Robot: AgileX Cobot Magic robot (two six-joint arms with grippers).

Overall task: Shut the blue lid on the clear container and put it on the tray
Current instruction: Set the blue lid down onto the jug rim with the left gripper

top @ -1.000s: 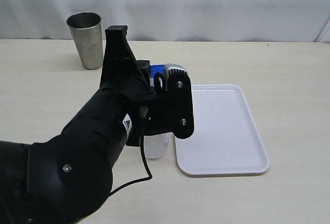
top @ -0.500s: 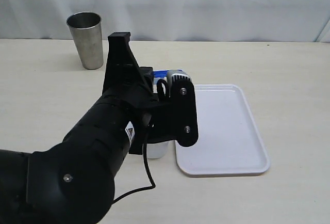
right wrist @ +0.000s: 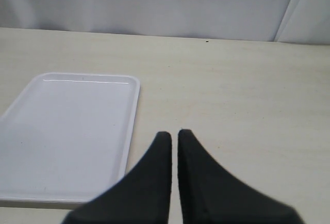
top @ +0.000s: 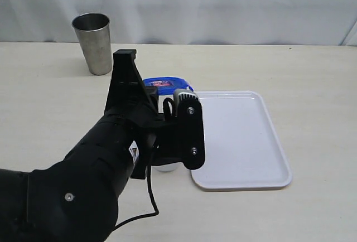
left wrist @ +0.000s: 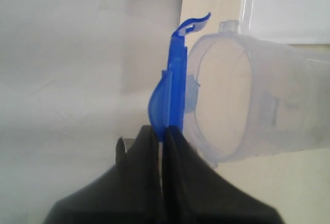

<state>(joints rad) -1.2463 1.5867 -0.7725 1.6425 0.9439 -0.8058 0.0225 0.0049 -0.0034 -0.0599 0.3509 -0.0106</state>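
Note:
My left gripper is shut on one edge of the blue lid, which shows edge-on right beside the open mouth of the clear container; a thin gap shows between them. In the exterior view the blue lid lies flat, label up, above the arm, and only the clear container's base shows beneath it. The white tray lies just right of the container. My right gripper is shut on nothing, hovering over the table beside the tray.
A grey steel cup stands at the back left of the table. The bulky left arm fills the front left and hides most of the container. A white curtain hangs behind the table.
The left arm has shifted a little to the left and down. The blue lid has come further into view above the wrist, label up, and less of the container shows.

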